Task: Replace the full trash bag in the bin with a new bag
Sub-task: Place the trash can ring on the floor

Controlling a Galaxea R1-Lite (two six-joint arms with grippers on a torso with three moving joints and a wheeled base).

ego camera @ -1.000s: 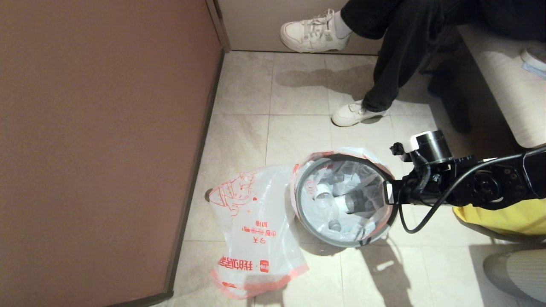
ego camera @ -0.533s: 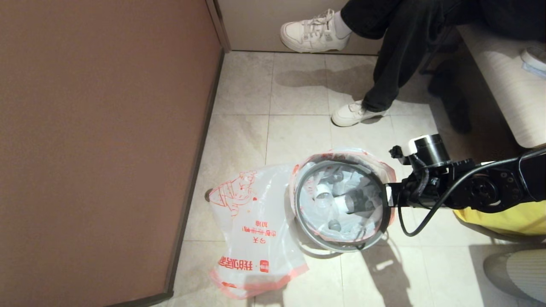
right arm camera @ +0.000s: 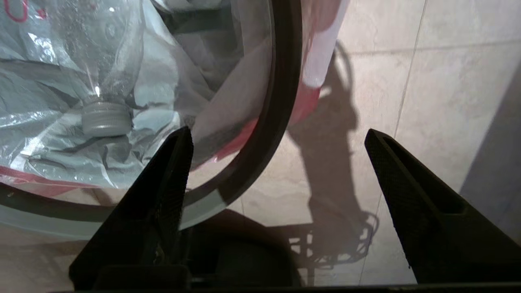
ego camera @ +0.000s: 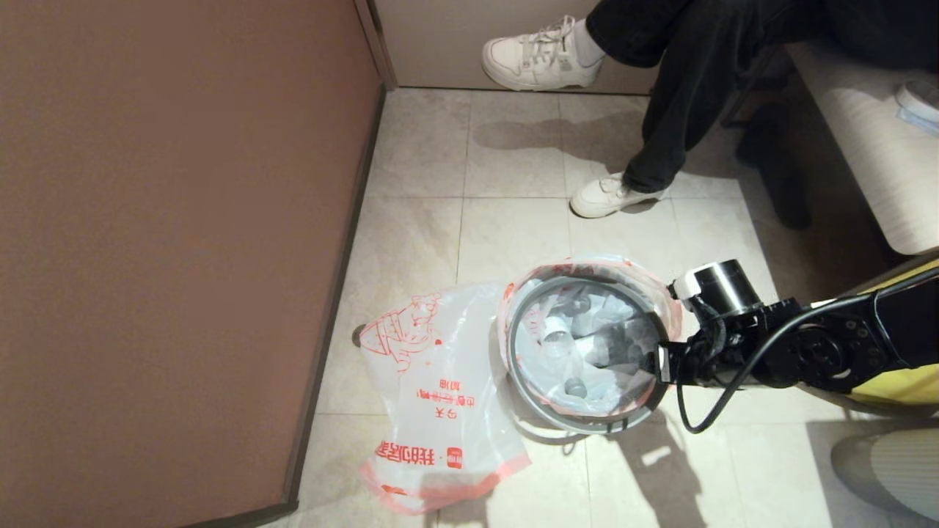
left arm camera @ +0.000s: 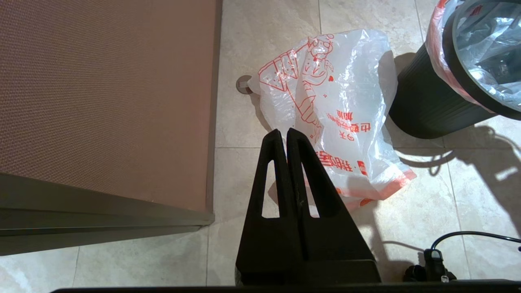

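Note:
The black bin (ego camera: 511,352) stands on the tiled floor with its grey ring (right arm camera: 285,81) around the top. The full trash bag (ego camera: 587,352) sits inside it, bottles showing through and the pink hem folded over the edge. The new bag (ego camera: 433,381) lies flat and limp on the floor to the bin's left. My right gripper (ego camera: 662,363) is open at the bin's right edge. In the right wrist view its jaws (right arm camera: 276,133) straddle the ring, one over the bag and one over the floor. My left gripper (left arm camera: 283,132) is shut and empty, above the floor near the new bag (left arm camera: 346,101).
A brown wall panel (ego camera: 183,220) fills the left side, with a door stop (ego camera: 357,335) at its foot. A seated person's legs and white shoes (ego camera: 612,194) are behind the bin. A sofa (ego camera: 873,147) and a yellow object (ego camera: 895,381) are at the right.
My right arm has drawn nearer and lower along the bin's right edge. The grey ring has shifted slightly toward the front. The new bag has not moved.

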